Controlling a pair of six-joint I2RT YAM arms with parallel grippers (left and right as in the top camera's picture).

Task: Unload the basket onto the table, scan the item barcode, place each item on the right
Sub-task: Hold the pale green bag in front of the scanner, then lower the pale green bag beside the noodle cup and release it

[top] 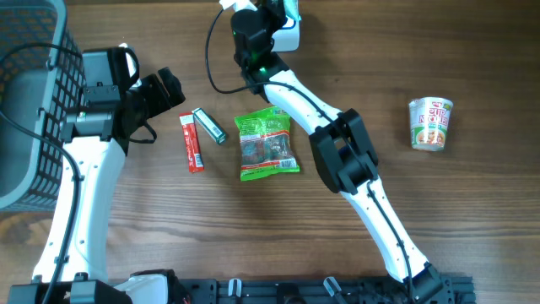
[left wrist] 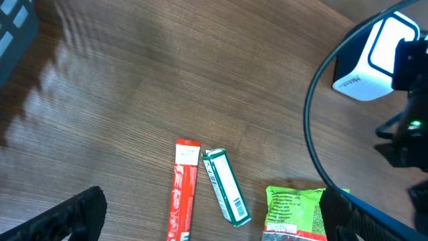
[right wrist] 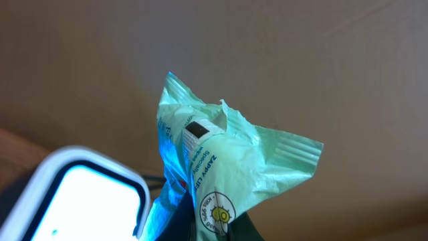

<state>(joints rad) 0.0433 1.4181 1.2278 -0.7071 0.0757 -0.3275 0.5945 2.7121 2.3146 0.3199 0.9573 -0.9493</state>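
Pale green wipes packet is pinched in the clenched right gripper at the tabletop's 12 o'clock edge — long axis upright, crumpled top toward 12, white scanner at its 8. Left gripper is released — red stick pack and green gum box lie off its 5.

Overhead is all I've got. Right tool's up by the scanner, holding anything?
Observer: Yes, right wrist shows the right tool shut on a crinkled pale green packet.
Operator: Scanner lit?
Observer: Yes, the scanner window glows bluish white just beside the packet.
Operator: Barcode up on the green box by the red stick?
Observer: Yes, left wrist shows it printed face up.
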